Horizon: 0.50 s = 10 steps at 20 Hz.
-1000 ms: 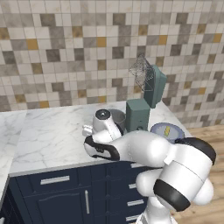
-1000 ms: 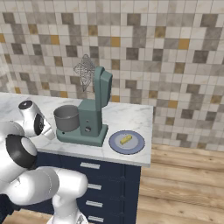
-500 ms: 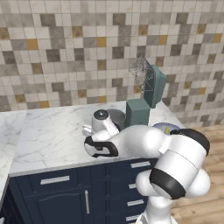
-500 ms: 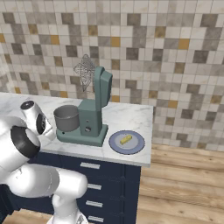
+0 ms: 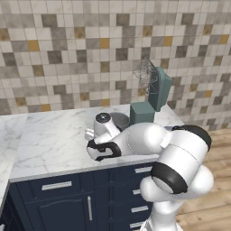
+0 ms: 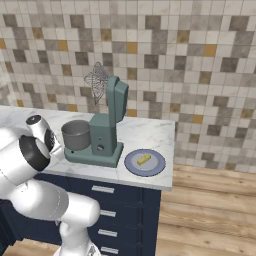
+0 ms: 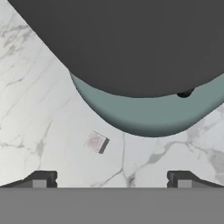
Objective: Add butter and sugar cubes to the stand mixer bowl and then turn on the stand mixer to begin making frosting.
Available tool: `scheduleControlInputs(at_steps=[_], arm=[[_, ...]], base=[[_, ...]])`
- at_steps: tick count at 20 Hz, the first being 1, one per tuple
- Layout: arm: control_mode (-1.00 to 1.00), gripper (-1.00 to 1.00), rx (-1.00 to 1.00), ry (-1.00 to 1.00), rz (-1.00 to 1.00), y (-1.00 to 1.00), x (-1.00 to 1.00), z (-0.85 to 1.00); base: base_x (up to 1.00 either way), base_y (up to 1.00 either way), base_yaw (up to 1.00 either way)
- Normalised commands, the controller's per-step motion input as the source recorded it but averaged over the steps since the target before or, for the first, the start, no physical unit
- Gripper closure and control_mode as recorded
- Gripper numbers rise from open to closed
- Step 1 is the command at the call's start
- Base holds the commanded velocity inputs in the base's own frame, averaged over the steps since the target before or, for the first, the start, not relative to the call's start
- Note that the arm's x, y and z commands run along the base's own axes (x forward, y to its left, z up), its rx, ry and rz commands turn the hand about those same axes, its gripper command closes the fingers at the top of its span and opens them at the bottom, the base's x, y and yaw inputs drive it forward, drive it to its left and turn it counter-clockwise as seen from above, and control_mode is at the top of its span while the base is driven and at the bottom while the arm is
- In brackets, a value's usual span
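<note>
While the fingers [image 7: 111, 179] stand wide apart, a sugar cube [image 7: 96, 142] (light, rigid, likely crumbly) lies at 11 o'clock; pinch opposite flat faces.

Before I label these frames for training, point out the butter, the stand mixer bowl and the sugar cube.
butter [image 6: 144, 159]: right base view, middle of the yellow stick on the plate.
stand mixer bowl [image 6: 76, 135]: right base view, its grey side wall.
sugar cube [image 7: 96, 142]: hand view, its top face, on the marble counter.
</note>
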Motion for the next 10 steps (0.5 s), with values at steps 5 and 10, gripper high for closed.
scheduleControlInputs(at_steps=[5,10], arm=[[-1.00,-1.00,0.00,0.00,-0.02,0.00,0.01,-0.18],[-1.00,-1.00,0.00,0.00,-0.02,0.00,0.03,-0.08]], base=[[0.00,0.00,0.00],[0.00,0.00,0.00]])
